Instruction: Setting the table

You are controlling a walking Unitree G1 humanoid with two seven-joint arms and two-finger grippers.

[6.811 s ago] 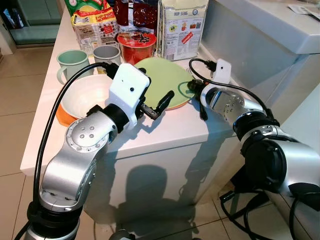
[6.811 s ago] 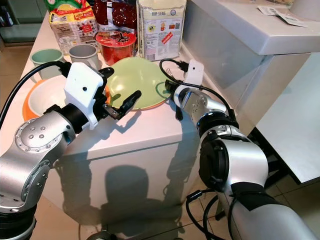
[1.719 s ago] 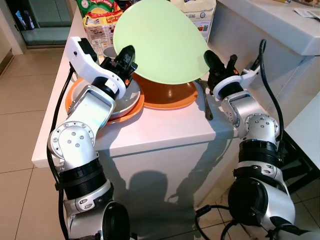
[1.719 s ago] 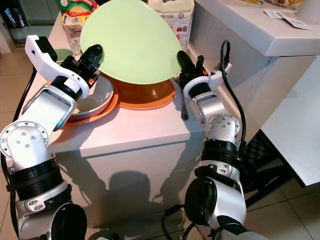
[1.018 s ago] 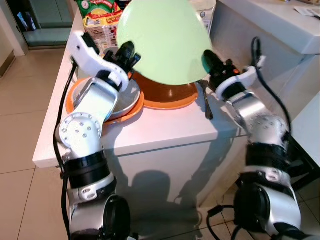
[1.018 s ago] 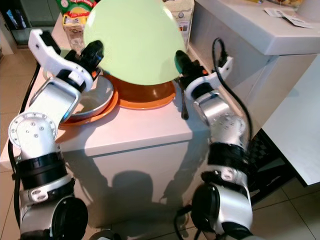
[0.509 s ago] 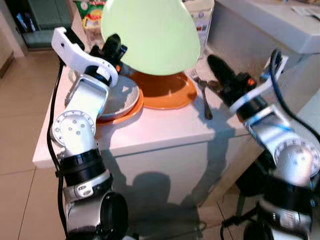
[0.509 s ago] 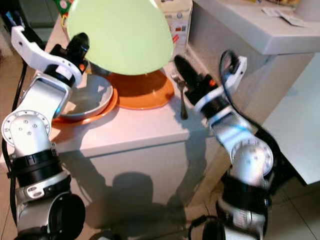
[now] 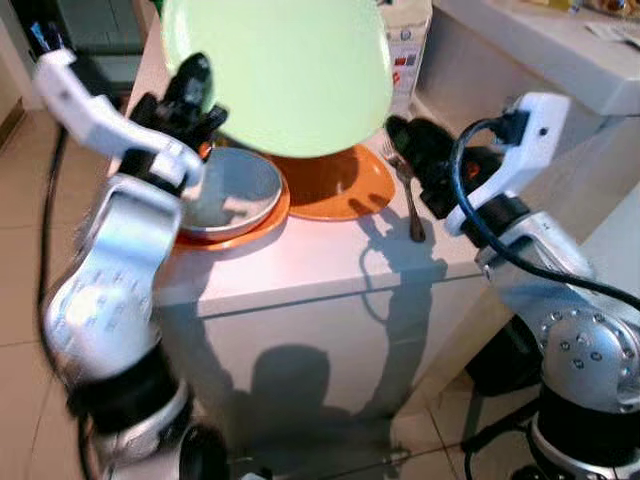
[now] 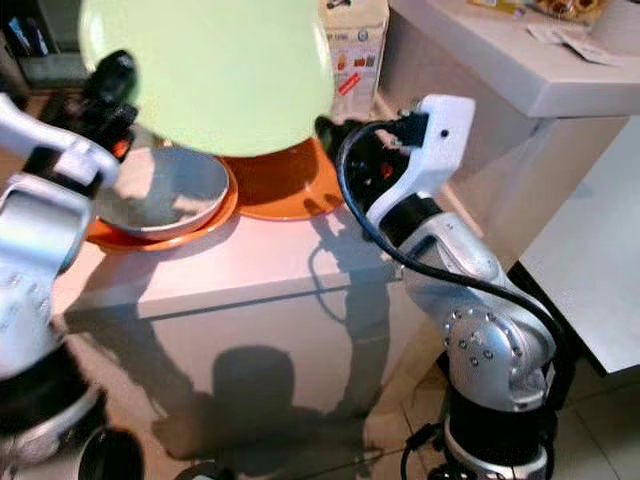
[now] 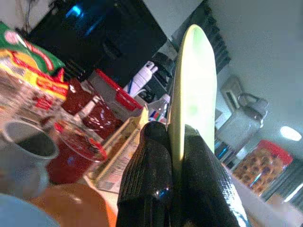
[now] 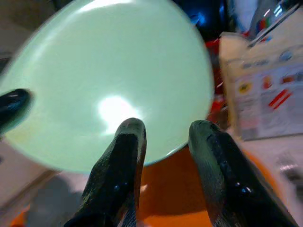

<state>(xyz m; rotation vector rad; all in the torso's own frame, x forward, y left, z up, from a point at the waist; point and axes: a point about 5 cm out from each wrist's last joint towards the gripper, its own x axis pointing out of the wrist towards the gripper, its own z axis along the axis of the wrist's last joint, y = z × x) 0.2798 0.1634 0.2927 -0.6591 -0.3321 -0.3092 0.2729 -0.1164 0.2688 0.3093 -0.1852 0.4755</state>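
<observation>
Black ribbed fingers (image 11: 151, 179) of the left gripper (image 11: 176, 142) pinch the rim of the green plate (image 9: 285, 70), one finger on each face, holding it raised and tilted above the counter (image 9: 310, 262). The right gripper (image 12: 163, 137) has its two fingers spread apart with nothing between them, pointing toward the plate's face from just beside it and above the orange plate (image 9: 345, 185). The counter is a smooth white top on a white cabinet, standing on a pale tiled floor (image 9: 20, 330), with a grey raised ledge (image 9: 520, 40) beside it. On the counter sit two orange plates: the one under the green plate is bare and glossy, and a second orange plate (image 9: 262, 218) next to it carries one round grey bowl (image 9: 230, 190). One dark metal fork (image 9: 410, 205) lies on the counter just beside the bare orange plate. Behind the plates, at the back of the counter, stand a printed white carton (image 9: 405, 45), one grey mug (image 11: 21, 153), a red tub (image 11: 71, 158) and a bright green and yellow packet (image 11: 23, 61).
</observation>
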